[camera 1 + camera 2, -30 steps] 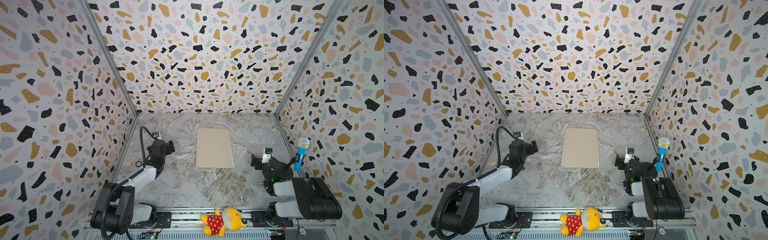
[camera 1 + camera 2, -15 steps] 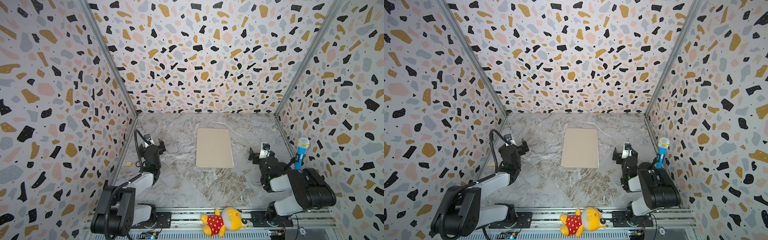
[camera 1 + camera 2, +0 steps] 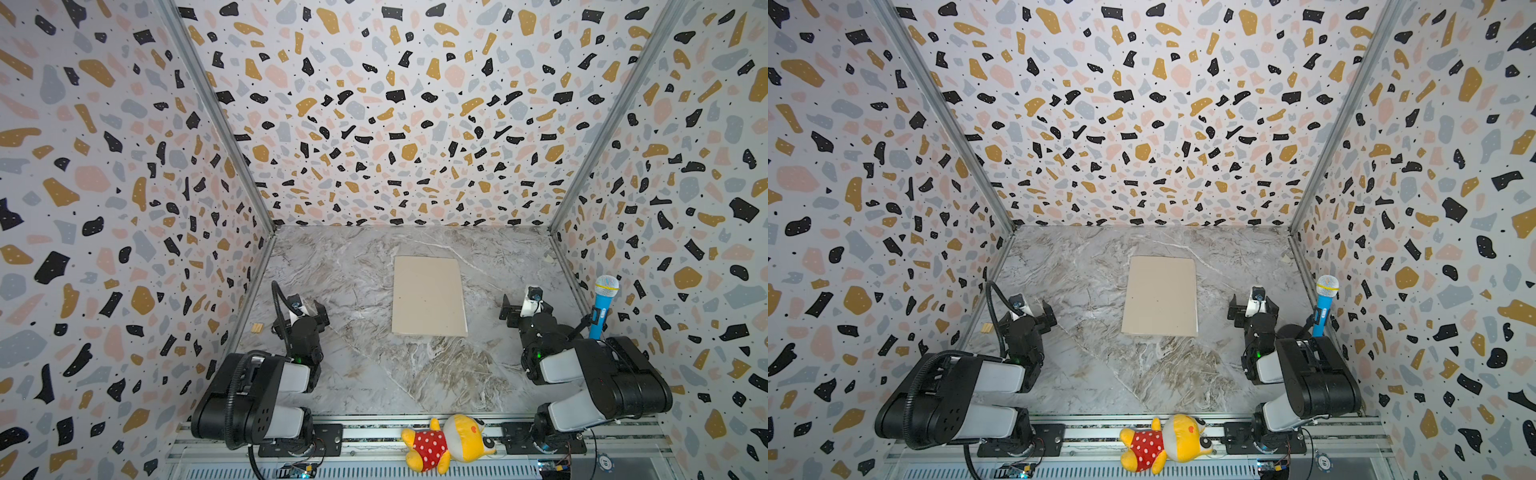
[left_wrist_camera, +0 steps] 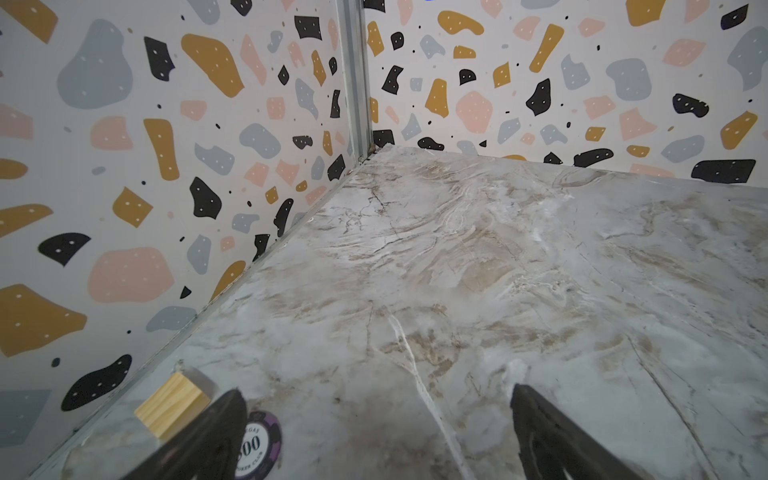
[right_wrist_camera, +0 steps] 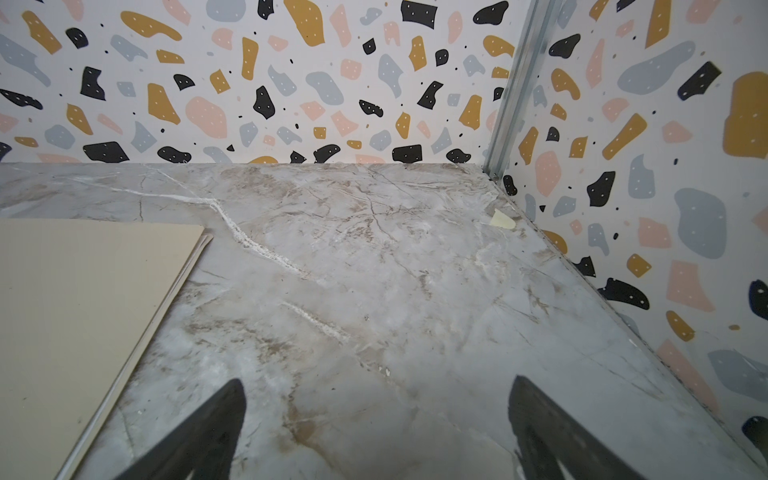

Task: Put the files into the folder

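**A:** How far along is it?

**B:** Finished, I'd judge. The left end effector has its jaws wide apart and holds nothing, above the veined, marble-look counter.

**A:** And the folder?

**B:** The folder lies shut and flat mid-counter, a matte tan card rectangle. No loose files show. The thin layered edges at its corner may be them. The right end effector, near it, gapes empty too.

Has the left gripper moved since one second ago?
Yes. In a top view the left gripper has drawn back, farther from the tan folder, which has not shifted.
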